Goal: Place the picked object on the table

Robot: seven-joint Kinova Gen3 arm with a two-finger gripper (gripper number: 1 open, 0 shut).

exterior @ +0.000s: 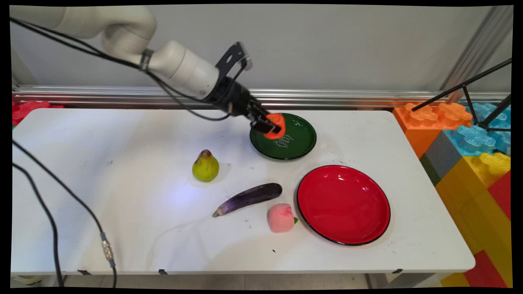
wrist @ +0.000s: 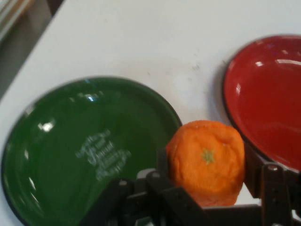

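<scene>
White lettering on the green plate (wrist: 56,155), seemingly script, is unreadable.

Looks like a robotics lab setup: white table (exterior: 122,171) pushed against a plain wall with an aluminium rail (exterior: 327,97), giant foam building blocks (exterior: 470,163) beside it (very playroom), and a tripod (exterior: 474,94).

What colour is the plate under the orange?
Dark green plate with white lettering, beneath the orange in the gripper; clearest in the hand view.

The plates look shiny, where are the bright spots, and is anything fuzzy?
Main view: sharp; pale streaks gleam on the red plate. Hand view: soft all over; small white glints on the green plate and red plate; the orange in the tool looks matte.
</scene>
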